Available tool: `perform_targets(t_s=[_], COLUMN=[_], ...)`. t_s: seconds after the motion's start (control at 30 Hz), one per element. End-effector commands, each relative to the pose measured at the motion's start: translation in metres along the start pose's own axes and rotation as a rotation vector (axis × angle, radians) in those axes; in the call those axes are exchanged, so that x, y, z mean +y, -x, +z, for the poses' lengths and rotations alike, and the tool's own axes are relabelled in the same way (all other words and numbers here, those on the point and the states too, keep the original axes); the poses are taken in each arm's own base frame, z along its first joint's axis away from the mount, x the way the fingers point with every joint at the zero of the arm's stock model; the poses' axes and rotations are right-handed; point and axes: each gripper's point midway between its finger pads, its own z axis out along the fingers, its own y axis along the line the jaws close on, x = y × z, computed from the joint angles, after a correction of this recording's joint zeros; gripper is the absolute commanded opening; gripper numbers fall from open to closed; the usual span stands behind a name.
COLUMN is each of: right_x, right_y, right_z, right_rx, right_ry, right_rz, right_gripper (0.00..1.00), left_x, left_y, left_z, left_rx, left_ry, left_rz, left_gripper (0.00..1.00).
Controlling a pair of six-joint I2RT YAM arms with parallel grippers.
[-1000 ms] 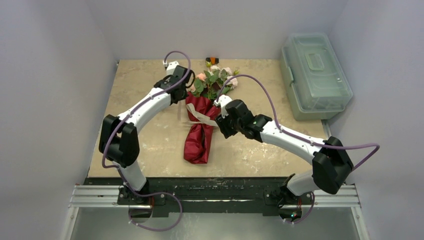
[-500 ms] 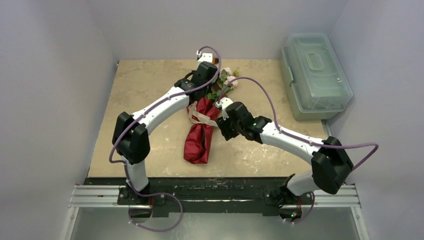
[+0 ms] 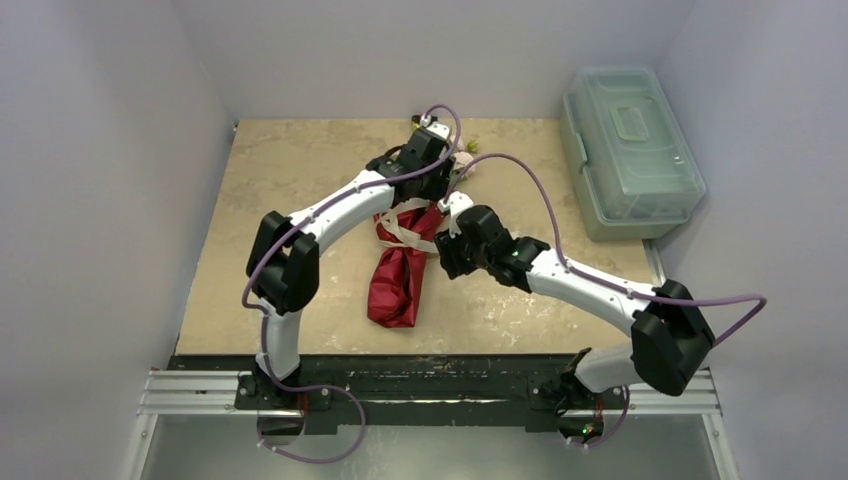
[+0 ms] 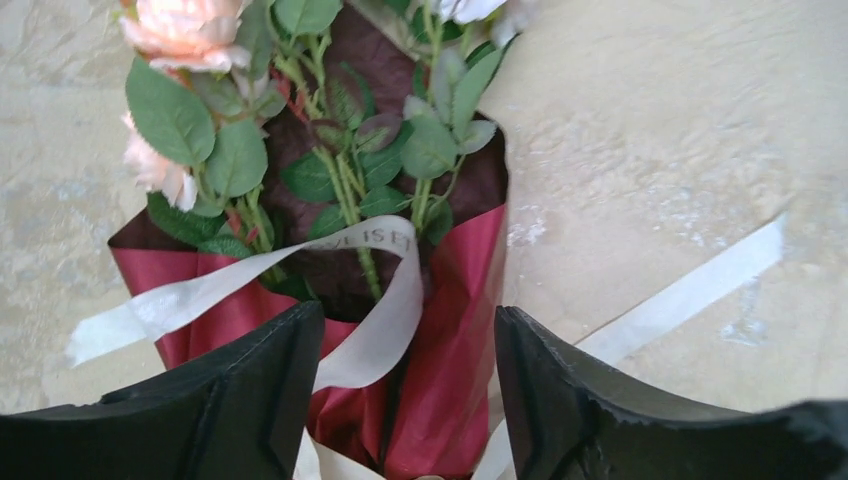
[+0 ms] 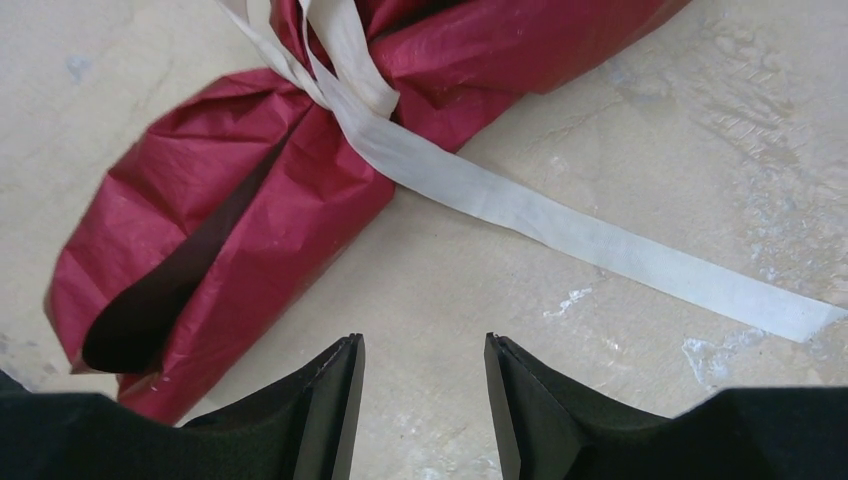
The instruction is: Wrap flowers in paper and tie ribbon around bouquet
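Since a second earlier, the left gripper (image 4: 407,335) had swung from the left of the blooms across to a spot over the open mouth of the bouquet (image 3: 398,275), and its jaws had parted. The right arm had barely shifted. In the left wrist view the jaws stood fairly wide and held nothing. A loose loop of the ribbon (image 4: 392,290) curved down into the gap between them, over the red paper (image 4: 455,300). The flowers (image 4: 340,170) lay straight ahead of the fingertips, and a flat tail of ribbon lay on the table (image 4: 650,130) ahead and to the right.

The right gripper (image 5: 423,350) was also open and empty, hanging over bare table. The knot lay ahead and slightly left of its jaws. The same tail ran from the knot past the front of the jaws and off to the right.

The wrap looked done and the tie only loose, so the step appeared to be snugging the ribbon. To do that well, the left jaws would need to drop squarely over the loop and close on the ribbon alone, clear of leaves and paper edge. The right jaws would need to take the tail close to the knot. Both should then pull outward together, gently, since the crinkly paper could tear or the cone could slide.
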Motion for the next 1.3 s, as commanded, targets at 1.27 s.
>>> perform_targets(t_s=[1.27], right_x=[-0.019], right_y=[0.15], right_z=[0.036], right_rx=[-0.098], right_ry=[0.064], right_rz=[0.34], right_gripper=[0.6], left_x=[0.177], left_y=[-0.088], left_z=[0.012], left_rx=[0.325], left_ry=[0.253], left_rz=[-1.028], left_gripper=[0.78])
